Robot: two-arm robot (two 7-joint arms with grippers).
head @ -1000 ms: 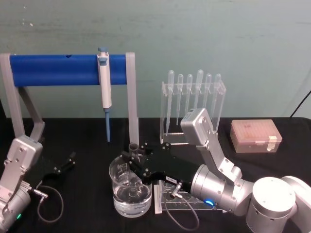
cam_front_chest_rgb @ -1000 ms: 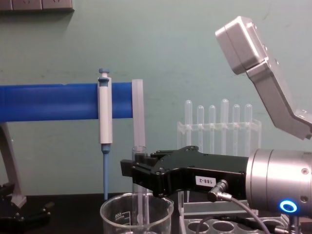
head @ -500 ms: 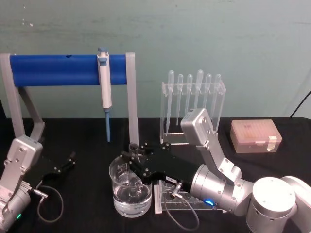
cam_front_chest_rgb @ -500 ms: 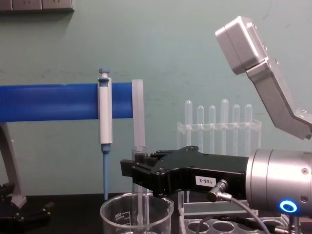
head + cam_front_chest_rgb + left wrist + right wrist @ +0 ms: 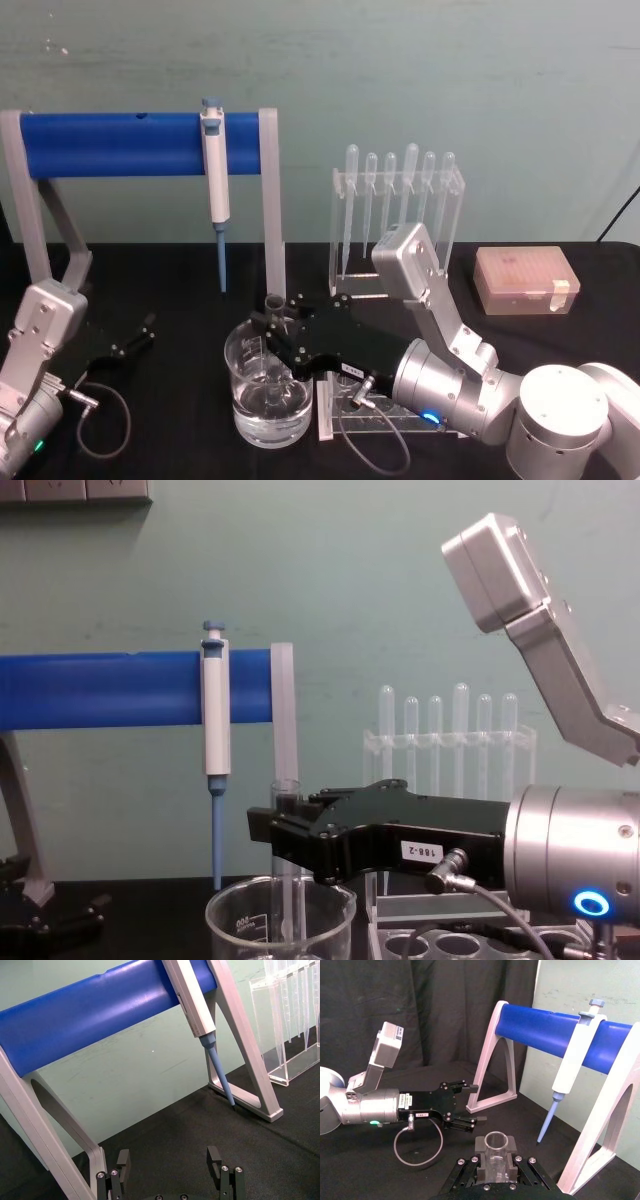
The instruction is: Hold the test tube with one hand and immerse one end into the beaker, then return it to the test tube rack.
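The clear test tube (image 5: pixel 287 865) stands upright with its open rim (image 5: pixel 273 300) above the beaker (image 5: pixel 250 400). My right gripper (image 5: pixel 276 336) is shut on the tube's upper part, with the black jaws clamping it from both sides (image 5: pixel 495 1162). The tube's lower end reaches down past the beaker's rim (image 5: pixel 240 905). Clear liquid lies in the beaker's bottom. I cannot tell whether the tube tip touches it. My left gripper (image 5: pixel 132 338) rests open on the black table at the left, apart from everything; its fingers (image 5: pixel 122 1167) stand spread.
A blue bar stand (image 5: pixel 110 143) with a white-and-blue pipettor (image 5: pixel 214 175) hanging on it rises behind the beaker. A clear rack of pipettes (image 5: pixel 398 210) stands at the back right, a pink tip box (image 5: pixel 525 280) farther right. A tube rack (image 5: pixel 460 942) lies under my right wrist.
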